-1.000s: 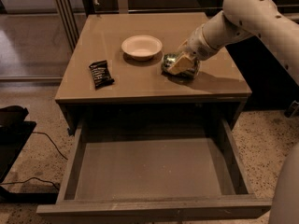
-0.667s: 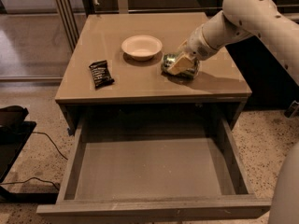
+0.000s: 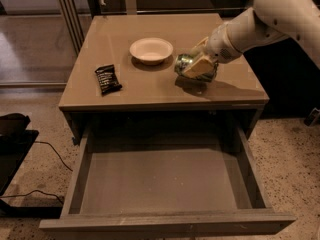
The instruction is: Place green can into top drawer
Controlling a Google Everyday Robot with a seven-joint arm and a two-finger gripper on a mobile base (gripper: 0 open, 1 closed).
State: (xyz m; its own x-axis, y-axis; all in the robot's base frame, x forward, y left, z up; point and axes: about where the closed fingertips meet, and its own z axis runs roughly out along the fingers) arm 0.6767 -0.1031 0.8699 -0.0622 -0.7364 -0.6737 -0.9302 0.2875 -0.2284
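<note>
One shiny green can (image 3: 185,63), clamped in claw (image 3: 199,68) beside bowl (image 3: 151,50).

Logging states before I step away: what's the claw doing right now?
Claw: closed on the can, just right of the bowl.

Office-like interior suggested | terrazzo floor (image 3: 292,156) seen around worktop (image 3: 150,91) | glass partition (image 3: 35,39) left of worktop | claw (image 3: 196,68) clamped on green can (image 3: 183,62) above worktop

Green can (image 3: 185,63) shiny metal, in smooth plastic end effector (image 3: 199,68) over glossy cabinet top (image 3: 150,91); top drawer (image 3: 160,184) matt grey.
</note>
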